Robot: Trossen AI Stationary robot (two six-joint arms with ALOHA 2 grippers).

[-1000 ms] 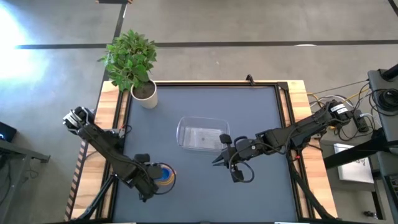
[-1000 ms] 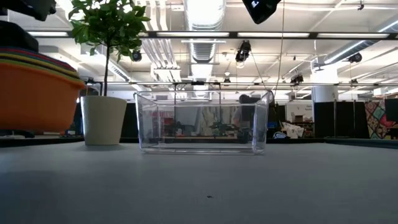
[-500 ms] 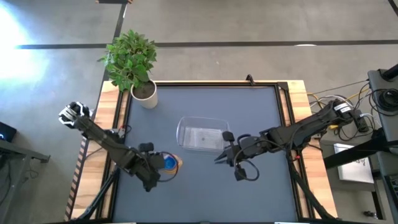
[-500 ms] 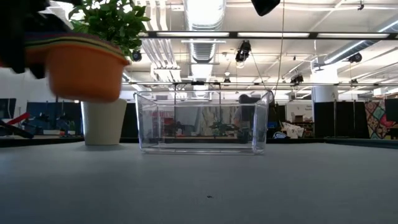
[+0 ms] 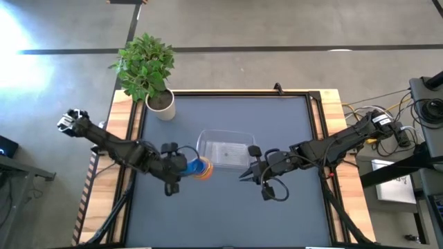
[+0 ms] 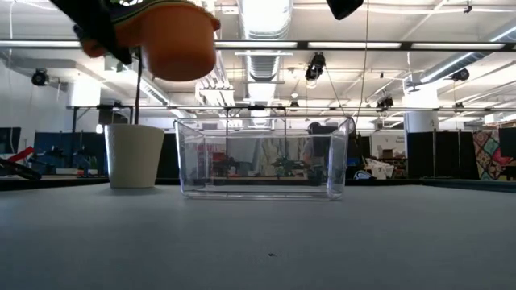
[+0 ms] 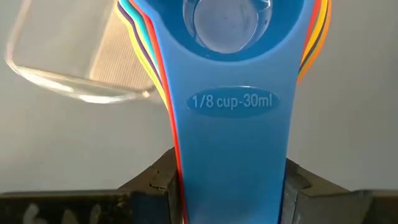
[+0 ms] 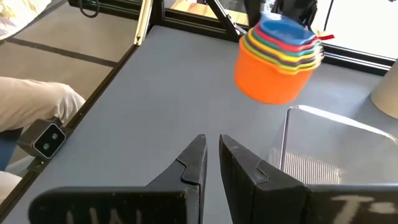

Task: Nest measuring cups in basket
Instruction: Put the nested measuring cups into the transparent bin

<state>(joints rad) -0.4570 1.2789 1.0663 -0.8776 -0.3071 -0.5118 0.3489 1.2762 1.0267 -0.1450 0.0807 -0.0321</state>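
- Stack of nested plastic measuring cups (image 5: 199, 167), orange outermost, hangs pinched by its handles in your left claw (image 5: 181, 164), just beside the clear rectangular basket (image 5: 223, 153).
- Right claw (image 8: 211, 163) waits pressed together across it.

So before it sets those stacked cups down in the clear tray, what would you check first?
1. Left gripper jaws clamp the measuring cups by the handles: ok.
2. Cups nested in one stack: ok.
3. Stack lifted clear of the table: ok.
4. Stack over the basket: not ok, it hangs just outside the basket's left wall.
5. Basket empty: ok.
6. Right gripper out of the way: cannot tell, it waits near the basket's right corner.
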